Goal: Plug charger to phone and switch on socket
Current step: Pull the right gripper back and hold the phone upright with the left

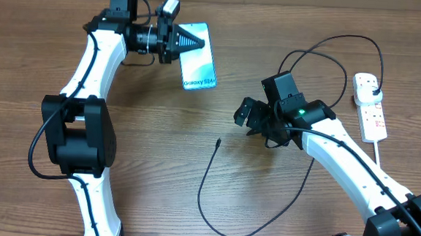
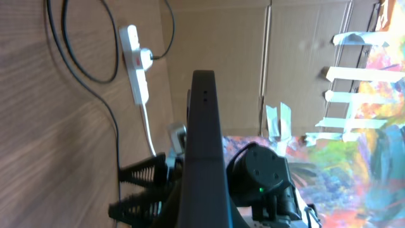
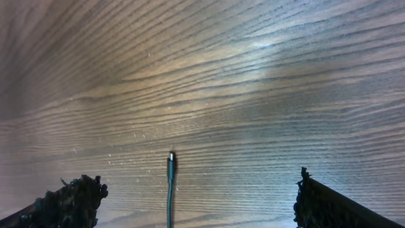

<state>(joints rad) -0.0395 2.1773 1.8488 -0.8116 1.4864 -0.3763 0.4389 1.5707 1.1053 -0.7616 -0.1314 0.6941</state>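
Left claw (image 1: 191, 41) is pinched on the phone (image 1: 200, 57), gripping it from the long left edge. Phone is over the upper middle of the bench (image 1: 157, 151), screen up in the overhead view, light blue. In the left wrist view it shows edge-on as a dark slab running up from the claw. The phone is lifted off the bench.

Right claw (image 1: 249, 117) is spread wide with nothing between the fingers (image 3: 71, 197). It hangs low over bare wood, right of centre, well apart from the phone.

The charger (image 1: 209, 198) lies loose on the bench. Its small connector tip (image 3: 170, 158) sits just ahead of the right claw, roughly centred between the open fingers and touching neither. From the tip the black cable drops toward the near edge, curves right under the right arm, then loops up behind it and over to the socket (image 1: 370, 106).

Socket lies flat at the far right, white with red markings. Its thick white cord (image 1: 377, 152) trails toward the near edge. Switch position is too small to read.
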